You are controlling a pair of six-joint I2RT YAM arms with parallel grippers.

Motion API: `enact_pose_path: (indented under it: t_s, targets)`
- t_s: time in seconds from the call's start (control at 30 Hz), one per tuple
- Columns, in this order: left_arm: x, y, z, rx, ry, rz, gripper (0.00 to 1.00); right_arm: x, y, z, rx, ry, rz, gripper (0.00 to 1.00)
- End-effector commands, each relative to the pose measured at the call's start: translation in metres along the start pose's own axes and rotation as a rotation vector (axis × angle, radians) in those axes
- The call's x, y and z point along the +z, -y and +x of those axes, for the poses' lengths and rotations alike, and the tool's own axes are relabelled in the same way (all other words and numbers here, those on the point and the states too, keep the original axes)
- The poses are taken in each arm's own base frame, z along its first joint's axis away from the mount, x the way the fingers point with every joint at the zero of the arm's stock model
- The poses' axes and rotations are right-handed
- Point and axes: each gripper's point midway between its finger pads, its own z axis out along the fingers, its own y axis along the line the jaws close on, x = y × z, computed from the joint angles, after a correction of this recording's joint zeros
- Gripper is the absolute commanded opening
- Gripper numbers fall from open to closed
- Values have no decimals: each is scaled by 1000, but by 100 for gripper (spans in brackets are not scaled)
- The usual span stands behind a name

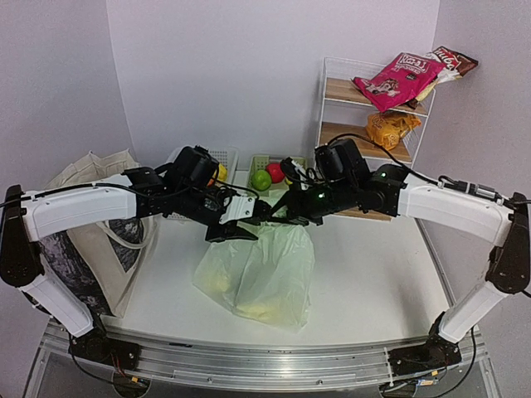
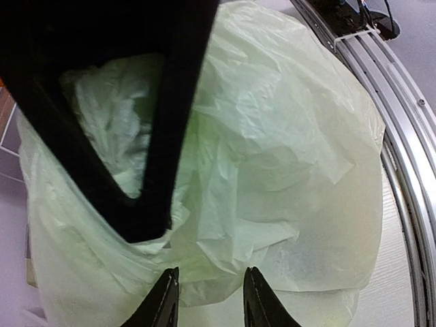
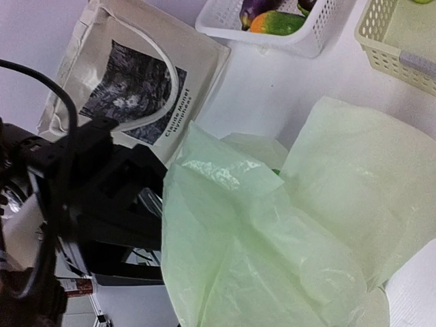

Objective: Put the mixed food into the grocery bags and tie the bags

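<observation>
The pale-green plastic grocery bag (image 1: 259, 274) lies mid-table, its top pulled up toward both grippers. Yellow food (image 1: 217, 283) shows faintly through its film. My right gripper (image 1: 279, 214) is shut on the bag's upper edge; in the right wrist view the film (image 3: 272, 238) covers its jaws. My left gripper (image 2: 211, 296) hovers just above the bag (image 2: 286, 170), fingers apart, nothing between them. The beige canvas tote (image 1: 91, 220) with its black-and-white print (image 3: 133, 92) lies at the left. Snack packets, pink (image 1: 397, 79) and orange (image 1: 390, 128), sit on the shelf.
A wire-and-wood shelf (image 1: 332, 112) stands at the back right. A white basket (image 3: 303, 37) with fruit and a cream slotted basket (image 3: 398, 44) stand at the back. A green fruit (image 1: 261, 179) and a red one (image 1: 275, 172) lie there.
</observation>
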Motion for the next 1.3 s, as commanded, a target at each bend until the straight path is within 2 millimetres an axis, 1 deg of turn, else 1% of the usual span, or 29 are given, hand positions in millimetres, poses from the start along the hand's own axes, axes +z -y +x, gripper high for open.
enact_pose_path:
  t_s: [0.0, 0.1, 0.17, 0.27, 0.43, 0.53, 0.6, 0.63, 0.7, 0.77, 0.83, 0.87, 0.97, 1.07, 1.17, 1.27]
  targets:
    - [-10, 1, -5, 29, 3, -1, 33, -30, -45, -34, -35, 146, -141, 0]
    - [-12, -9, -13, 10, 25, -35, 33, -26, -48, -30, -8, 120, -167, 0]
    - [-16, -13, -19, -3, 40, -46, 34, -21, -45, -26, 20, 109, -180, 0]
    - [-25, -6, -32, -17, 94, -6, 35, -17, -38, -23, 53, 122, -179, 0]
    - [-53, 14, -61, 16, 224, 58, 36, -10, -29, -24, 116, 164, -194, 0]
    - [-52, 22, -58, -9, 217, 102, 34, -10, -36, -33, 133, 212, -249, 0]
    - [-52, 24, -56, -42, 204, 124, 31, -13, -38, -37, 134, 247, -266, 0]
    - [-56, 21, -59, -71, 220, 128, 30, -15, -39, -39, 128, 263, -263, 0]
    - [-70, 3, -69, -177, 277, 107, 27, -21, -43, -39, 98, 287, -254, 0]
    - [-78, -26, -70, -380, 310, 71, 21, -22, -45, -39, 90, 293, -252, 0]
    - [-73, -43, -63, -537, 287, 53, 16, -20, -47, -37, 87, 289, -251, 0]
    - [-68, -45, -57, -594, 268, 54, 14, -18, -47, -36, 84, 286, -250, 0]
    - [-60, -38, -45, -690, 236, 63, 15, -15, -50, -33, 76, 277, -252, 0]
    - [-60, -38, -40, -755, 235, 42, 18, -15, -54, -31, 62, 276, -255, 0]
    - [-60, -35, -42, -786, 240, 68, 18, -15, -56, -30, 60, 278, -257, 0]
    - [-61, -23, -45, -760, 256, 125, 17, -14, -57, -31, 62, 279, -261, 0]
